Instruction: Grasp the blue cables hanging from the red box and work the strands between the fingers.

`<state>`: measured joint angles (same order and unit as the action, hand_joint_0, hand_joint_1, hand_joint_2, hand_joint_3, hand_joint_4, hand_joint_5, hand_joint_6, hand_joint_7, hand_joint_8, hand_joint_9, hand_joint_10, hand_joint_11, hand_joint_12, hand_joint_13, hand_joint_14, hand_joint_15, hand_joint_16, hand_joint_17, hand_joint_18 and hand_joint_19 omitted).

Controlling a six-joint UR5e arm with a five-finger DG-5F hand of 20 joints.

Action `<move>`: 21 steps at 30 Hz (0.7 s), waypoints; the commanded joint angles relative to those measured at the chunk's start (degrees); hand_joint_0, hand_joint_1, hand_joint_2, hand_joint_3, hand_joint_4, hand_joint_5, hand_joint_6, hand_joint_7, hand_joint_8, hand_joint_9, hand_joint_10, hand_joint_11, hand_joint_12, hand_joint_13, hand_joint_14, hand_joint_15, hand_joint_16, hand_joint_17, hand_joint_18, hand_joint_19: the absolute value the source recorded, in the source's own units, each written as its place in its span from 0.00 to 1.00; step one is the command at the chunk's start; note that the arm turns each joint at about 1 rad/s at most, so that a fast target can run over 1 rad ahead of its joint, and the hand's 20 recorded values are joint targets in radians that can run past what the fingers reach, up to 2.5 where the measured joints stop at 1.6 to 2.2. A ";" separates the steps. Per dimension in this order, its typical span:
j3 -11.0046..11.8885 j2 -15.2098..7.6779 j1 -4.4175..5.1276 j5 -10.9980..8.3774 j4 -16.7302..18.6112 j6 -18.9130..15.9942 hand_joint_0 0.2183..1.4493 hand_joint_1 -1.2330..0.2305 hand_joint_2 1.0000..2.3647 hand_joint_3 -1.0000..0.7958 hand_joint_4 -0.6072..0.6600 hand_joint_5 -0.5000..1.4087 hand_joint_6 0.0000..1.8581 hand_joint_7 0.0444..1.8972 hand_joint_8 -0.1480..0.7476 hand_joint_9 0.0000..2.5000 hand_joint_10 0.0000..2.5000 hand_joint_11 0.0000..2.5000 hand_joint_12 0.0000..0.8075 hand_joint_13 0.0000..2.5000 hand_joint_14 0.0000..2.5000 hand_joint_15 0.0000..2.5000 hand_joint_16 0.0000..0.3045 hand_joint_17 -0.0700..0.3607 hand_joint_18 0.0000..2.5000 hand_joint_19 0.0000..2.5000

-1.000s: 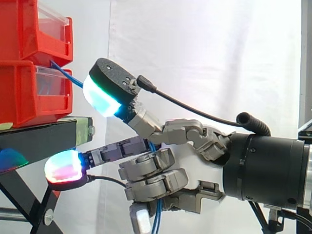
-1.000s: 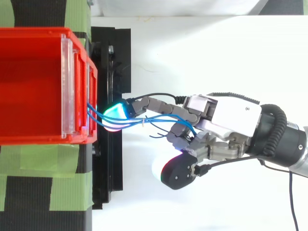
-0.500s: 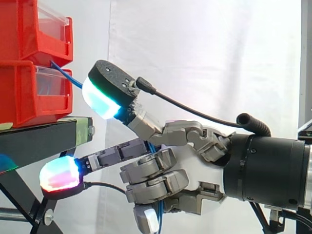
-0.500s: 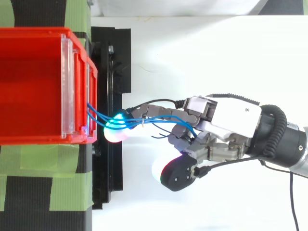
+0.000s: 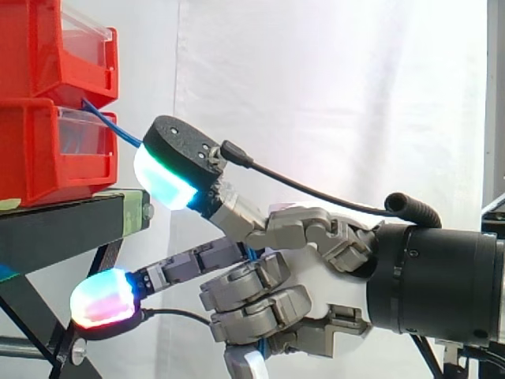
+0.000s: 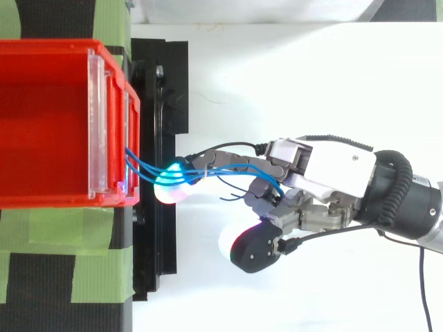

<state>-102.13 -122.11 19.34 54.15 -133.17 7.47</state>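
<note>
Since a second ago, the hand is seen lowered slightly in the side view, and the red-and-cyan pad of its outstretched finger is carried down below the shelf of the black stand. The blue cables are led out of the front of the lower red bin and run along that outstretched finger past its pad. They are then gathered into the curled fingers nearer the palm, where the strands are held. The thumb is raised above them, its cyan-green pad set near the bin's front, with one strand passing behind it.
</note>
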 commanded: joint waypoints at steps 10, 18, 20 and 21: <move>0.00 0.03 0.00 -0.01 -3.86 0.00 0.36 0.54 0.00 0.00 0.81 0.28 0.00 0.38 0.74 0.75 1.00 1.00 0.89 0.84 1.00 0.70 0.96 0.67 1.00 0.30; 0.00 -0.06 0.00 -0.10 -4.38 0.00 0.35 0.54 0.00 0.00 0.82 0.28 0.01 0.38 0.74 0.75 1.00 1.00 0.88 0.84 1.00 0.70 0.96 0.67 1.00 0.31; 0.00 0.03 0.00 -0.10 -4.38 0.00 0.35 0.54 0.00 0.00 0.81 0.28 0.00 0.38 0.74 0.75 1.00 1.00 0.88 0.84 1.00 0.70 0.95 0.67 1.00 0.30; 0.00 -0.06 0.09 -0.10 -4.38 0.00 0.35 0.54 0.00 0.00 0.82 0.28 0.00 0.38 0.74 0.75 1.00 1.00 0.88 0.84 1.00 0.70 0.95 0.67 1.00 0.31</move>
<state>-102.13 -122.10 19.35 54.06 -137.52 7.47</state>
